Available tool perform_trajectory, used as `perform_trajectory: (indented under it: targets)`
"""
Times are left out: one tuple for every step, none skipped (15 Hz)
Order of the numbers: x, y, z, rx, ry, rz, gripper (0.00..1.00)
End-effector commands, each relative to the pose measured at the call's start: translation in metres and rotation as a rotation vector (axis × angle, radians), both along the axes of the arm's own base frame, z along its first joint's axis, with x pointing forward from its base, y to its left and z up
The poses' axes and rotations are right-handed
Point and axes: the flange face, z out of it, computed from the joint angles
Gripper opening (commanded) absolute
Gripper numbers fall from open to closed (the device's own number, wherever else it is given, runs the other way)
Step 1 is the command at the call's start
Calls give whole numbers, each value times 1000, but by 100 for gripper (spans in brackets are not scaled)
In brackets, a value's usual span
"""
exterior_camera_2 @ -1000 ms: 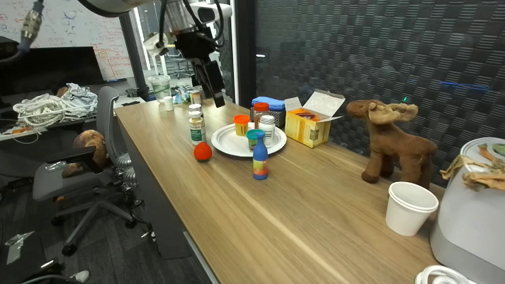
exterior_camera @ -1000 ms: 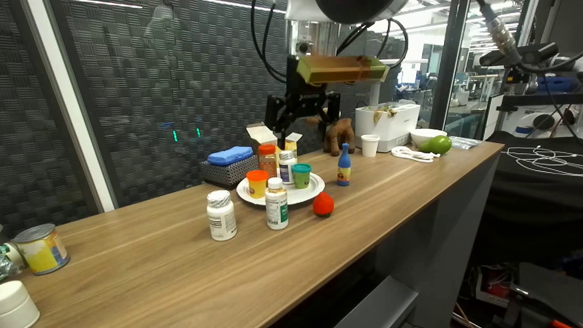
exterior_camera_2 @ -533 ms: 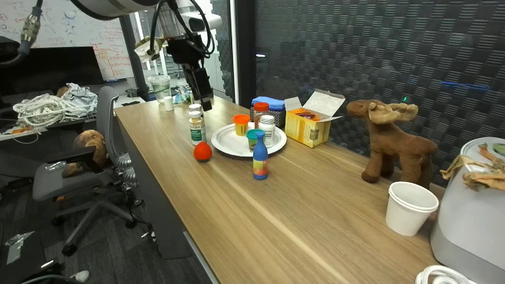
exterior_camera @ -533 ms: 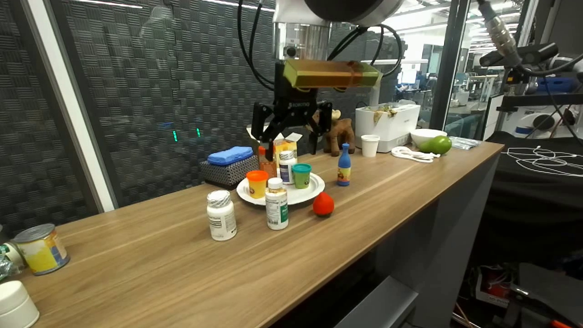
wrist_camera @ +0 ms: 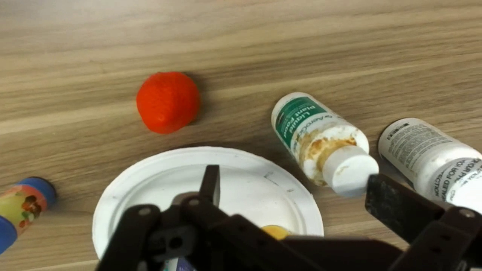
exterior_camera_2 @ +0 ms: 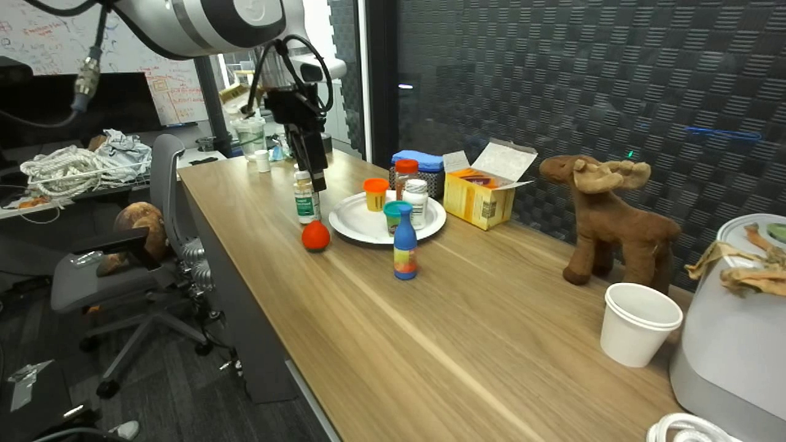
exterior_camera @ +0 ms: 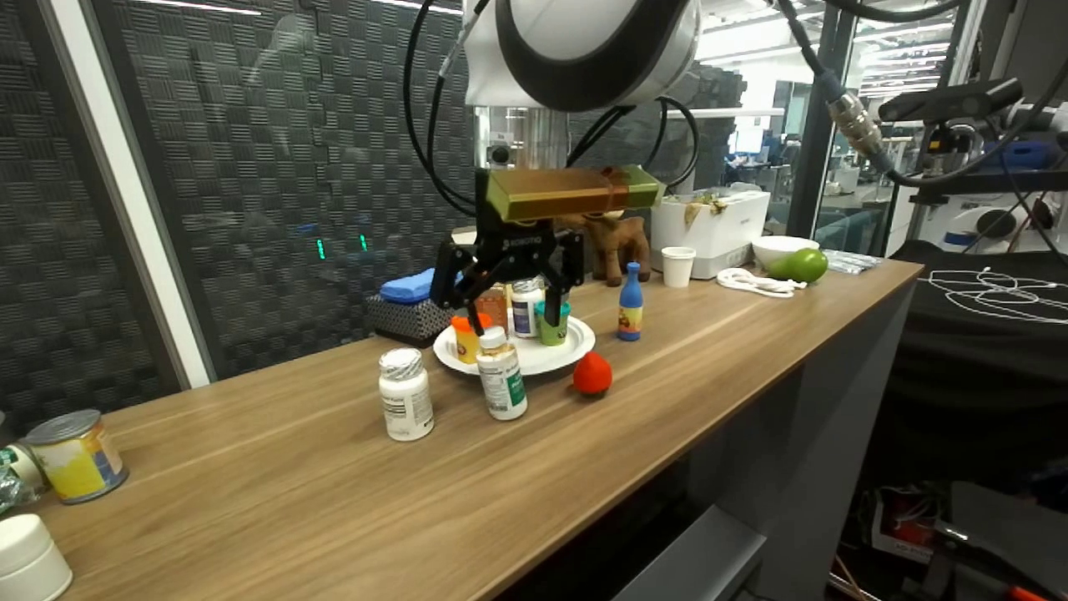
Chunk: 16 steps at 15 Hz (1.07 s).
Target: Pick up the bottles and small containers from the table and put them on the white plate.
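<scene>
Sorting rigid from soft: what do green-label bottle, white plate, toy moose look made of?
Green-label bottle: probably plastic, satin; smooth, faint sheen. White plate: paper or plastic, can't tell; matte, no sharp glare. Toy moose: likely plush, matte; velvety surface.

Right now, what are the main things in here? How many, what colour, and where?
Plate: one, white, on table
Orange-lidded tub: one, yellow, on plate
Teal-lidded tub: one, green, on plate
Dark-labelled bottle: one, white, on plate
Red-capped bottle: one, brown, at plate, base hidden
Green-labelled bottle: one, white, tilted beside plate
White-labelled bottle: one, white, on table
Red round thing: one, red, on table
Blue bottle: one, blue, on table
Open box: one, yellow, near plate
Toy moose: one, brown, on table
Arm: one, white and black, above table
Gripper: one, black, open near tilted bottle
</scene>
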Motion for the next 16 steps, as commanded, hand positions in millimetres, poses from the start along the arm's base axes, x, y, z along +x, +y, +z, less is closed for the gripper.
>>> perform_trajectory:
  targets:
    - [8,13,10,12,-6,0,100]
    - [8,15,12,11,-11,1,100]
    - [8,16,15,8,-20,2,100]
    - [7,16,18,4,-27,1,100]
    - [6,16,20,0,-32,-1,100]
    - [6,16,22,-11,-36,-8,100]
    - [5,15,23,-16,-36,-13,100]
    - [4,14,23,-19,-35,-20,100]
    - [4,14,24,-21,-37,-26,100]
    - [3,14,25,-20,-37,-29,100]
    - [3,15,26,-23,-37,-31,100]
    - [2,16,26,-25,-30,-28,100]
    - [2,16,25,-29,-25,-31,100]
    - [1,16,24,-32,-14,-35,100]
    - [1,16,22,-35,-5,-37,100]
    - [1,15,20,-38,8,-43,83]
